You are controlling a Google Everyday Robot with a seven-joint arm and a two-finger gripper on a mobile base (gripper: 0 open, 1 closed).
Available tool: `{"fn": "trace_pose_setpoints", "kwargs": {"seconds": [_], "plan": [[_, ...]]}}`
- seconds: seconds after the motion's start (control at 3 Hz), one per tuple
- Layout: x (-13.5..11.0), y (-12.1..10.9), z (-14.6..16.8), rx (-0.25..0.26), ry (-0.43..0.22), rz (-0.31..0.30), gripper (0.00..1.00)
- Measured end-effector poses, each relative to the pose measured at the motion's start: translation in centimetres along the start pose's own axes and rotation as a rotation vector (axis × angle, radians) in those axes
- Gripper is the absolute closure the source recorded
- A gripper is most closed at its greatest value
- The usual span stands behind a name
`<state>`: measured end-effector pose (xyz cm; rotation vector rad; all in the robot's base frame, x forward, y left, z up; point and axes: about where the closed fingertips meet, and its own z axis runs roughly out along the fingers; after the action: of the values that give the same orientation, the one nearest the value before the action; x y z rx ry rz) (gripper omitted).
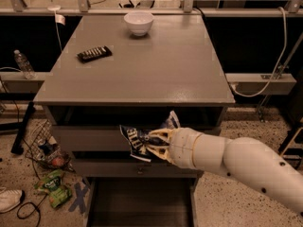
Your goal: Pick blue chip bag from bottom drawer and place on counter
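We hold our gripper point(154, 144) in front of the cabinet's face, with the white arm point(236, 159) reaching in from the lower right. The 2 yellowish fingers point(160, 135) are clamped on the blue chip bag point(135, 140). One finger runs over the top of the bag and the other under it. The bag is in the air. Its crinkled dark body with white lettering juts out to the left of the fingertips, and a lighter corner sticks up just above the wrist.

Directly below the gripper, the bottom drawer point(142, 200) stands pulled out, and we see only dark interior there. Behind the gripper and bag are the 2 closed drawer fronts point(90, 138). The bag hangs in front of them, and we cannot tell whether it touches them.

Above the gripper the counter point(147, 77) spreads out flat, its front edge just over the bag. Further up and to the left on the counter lies a black remote point(94, 54), and at the far edge, well above the gripper, sits 1 white bowl point(138, 21).

On the floor to the lower left of the gripper lies a green snack bag point(53, 188), well apart from the cabinet. A wire basket point(45, 143) stands to the left of the gripper, beside the cabinet.
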<state>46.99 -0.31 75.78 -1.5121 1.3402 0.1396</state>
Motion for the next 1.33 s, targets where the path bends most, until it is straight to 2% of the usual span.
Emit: {"fn": "trace_pose_setpoints", "kwargs": {"seconds": [0.33,0.67,1.0,1.33], "plan": [[-2.4,-4.9,-2.8,0.069,0.036,-0.136,1.0],[-3.9,-8.0,-3.9,0.101,0.051,-0.21,1.0],[-3.9,-8.0,-3.9,0.101,0.051,-0.21,1.0],[-6.5,-11.7,-5.0,0.106,0.032,-0.315,1.0]]}}
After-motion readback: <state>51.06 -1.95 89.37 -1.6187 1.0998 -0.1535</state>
